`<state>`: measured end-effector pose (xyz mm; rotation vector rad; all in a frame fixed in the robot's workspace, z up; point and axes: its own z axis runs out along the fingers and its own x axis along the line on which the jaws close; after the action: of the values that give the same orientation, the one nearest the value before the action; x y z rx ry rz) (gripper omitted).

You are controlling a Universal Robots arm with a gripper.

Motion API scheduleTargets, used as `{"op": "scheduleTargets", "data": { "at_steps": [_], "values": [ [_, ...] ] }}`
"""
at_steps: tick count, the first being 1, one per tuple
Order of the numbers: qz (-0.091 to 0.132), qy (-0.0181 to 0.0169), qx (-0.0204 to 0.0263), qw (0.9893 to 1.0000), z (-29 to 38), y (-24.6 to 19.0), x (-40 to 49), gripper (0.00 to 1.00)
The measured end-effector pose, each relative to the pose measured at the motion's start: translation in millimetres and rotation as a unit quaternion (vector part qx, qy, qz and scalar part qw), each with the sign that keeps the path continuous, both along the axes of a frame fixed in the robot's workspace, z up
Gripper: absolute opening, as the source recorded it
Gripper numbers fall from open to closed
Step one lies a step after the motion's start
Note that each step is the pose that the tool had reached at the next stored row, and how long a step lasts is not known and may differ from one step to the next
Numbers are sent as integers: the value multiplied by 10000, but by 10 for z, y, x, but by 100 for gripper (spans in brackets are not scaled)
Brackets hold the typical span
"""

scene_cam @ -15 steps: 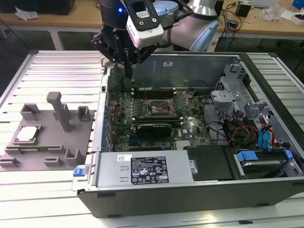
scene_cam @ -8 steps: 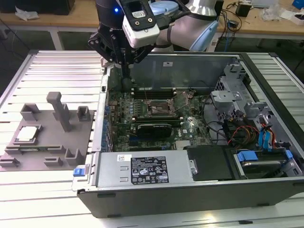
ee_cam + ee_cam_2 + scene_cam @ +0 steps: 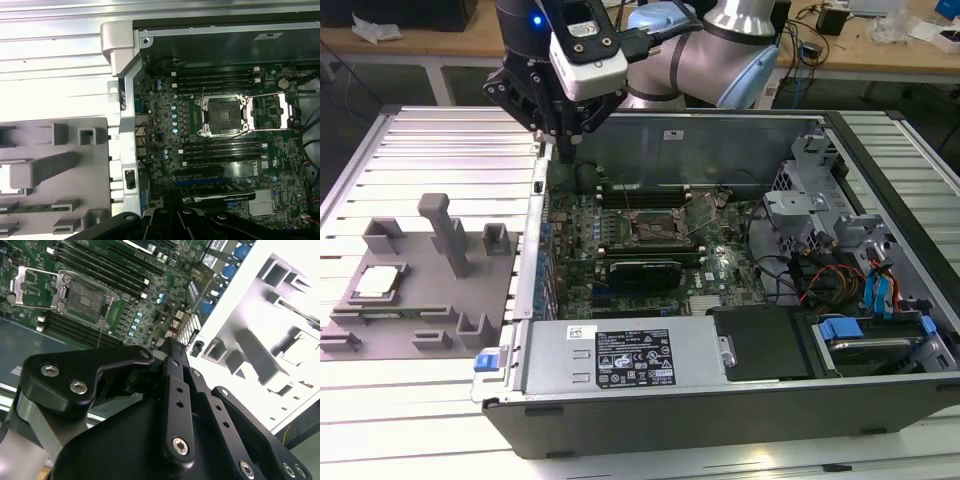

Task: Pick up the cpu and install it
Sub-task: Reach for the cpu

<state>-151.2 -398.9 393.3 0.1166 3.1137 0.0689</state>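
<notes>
The gripper hangs over the case's far corner, at the exterior view's left. Its jaws look pressed together with nothing between them. The cpu lies flat in a recess of the grey tray, outside the case and well apart from the gripper.

The tray's upright post stands near the cpu and could catch the gripper on a descent. The socket lies open, so a tilted or turned chip could bend its contacts.

The exterior view places cpu, gripper and case together. The first wrist view looks squarely into the socket, making its orientation plain.
</notes>
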Motion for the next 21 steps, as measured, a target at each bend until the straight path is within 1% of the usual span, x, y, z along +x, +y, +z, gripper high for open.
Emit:
{"op": "scheduleTargets", "data": {
  "at_steps": [11, 12, 15, 19, 21],
  "values": [
    [0, 0, 0, 10000, 0, 0, -224, 11],
    [0, 0, 0, 10000, 0, 0, -260, 11],
    [0, 0, 0, 10000, 0, 0, -329, 11],
    [0, 0, 0, 10000, 0, 0, -468, 11],
    [0, 0, 0, 10000, 0, 0, -521, 11]
  ]
}}
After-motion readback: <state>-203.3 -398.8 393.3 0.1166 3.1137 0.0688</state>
